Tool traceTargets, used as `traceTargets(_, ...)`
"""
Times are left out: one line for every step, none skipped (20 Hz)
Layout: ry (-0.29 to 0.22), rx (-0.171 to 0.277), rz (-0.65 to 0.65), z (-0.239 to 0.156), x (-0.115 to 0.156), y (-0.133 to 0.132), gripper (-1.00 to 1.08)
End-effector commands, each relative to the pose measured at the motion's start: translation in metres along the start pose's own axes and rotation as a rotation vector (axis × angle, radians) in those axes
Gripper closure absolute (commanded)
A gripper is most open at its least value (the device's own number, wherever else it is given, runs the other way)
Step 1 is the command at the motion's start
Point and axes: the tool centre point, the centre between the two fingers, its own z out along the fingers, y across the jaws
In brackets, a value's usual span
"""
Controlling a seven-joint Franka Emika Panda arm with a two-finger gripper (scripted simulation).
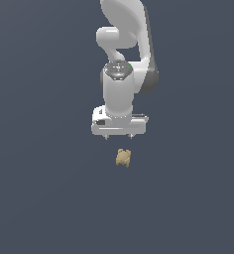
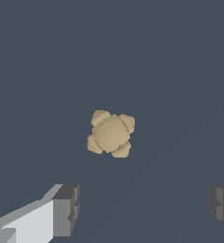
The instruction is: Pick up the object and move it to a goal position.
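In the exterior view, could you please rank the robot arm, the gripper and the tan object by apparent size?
1. Robot arm, largest.
2. Gripper.
3. Tan object, smallest by far.

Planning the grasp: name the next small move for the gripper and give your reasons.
Probably shift the gripper over the tan lumpy object, then lower. The wrist view shows both fingers spread wide, with the object lying apart from the gap between them, untouched.

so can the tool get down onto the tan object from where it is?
Probably yes. The tool is open and sits apart from the tan object, with nothing between them in either view; the wrist view shows the object ahead of the spread fingers, not yet between them.
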Motion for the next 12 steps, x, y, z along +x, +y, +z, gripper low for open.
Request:
traceTargets(0.0, 0.0, 0.0, 0.0, 0.0, 0.0, -0.92)
traceTargets(-0.001, 0.001, 0.0, 0.0, 0.0, -0.001, -0.92)
traceTargets(-0.002, 0.003, -0.001, 0.0, -0.001, -0.003, -0.92)
traceTargets(-0.005, 0.006, -0.002, 0.0, -0.001, -0.007, -0.92)
traceTargets(-0.009, 0.011, -0.004, 0.001, -0.002, -0.013, -0.92)
traceTargets(-0.013, 0.017, -0.006, 0.001, -0.004, -0.02, -0.92)
traceTargets(-0.017, 0.022, -0.008, 0.001, -0.005, -0.026, -0.92)
traceTargets(-0.02, 0.025, -0.01, 0.001, -0.006, -0.03, -0.92)
traceTargets(-0.022, 0.027, -0.011, 0.001, -0.006, -0.032, -0.92)
traceTargets(-0.022, 0.028, -0.012, 0.001, -0.007, -0.033, -0.92)
traceTargets(-0.022, 0.027, -0.011, 0.001, -0.006, -0.032, -0.92)
traceTargets(-0.021, 0.026, -0.01, 0.001, -0.006, -0.031, -0.92)
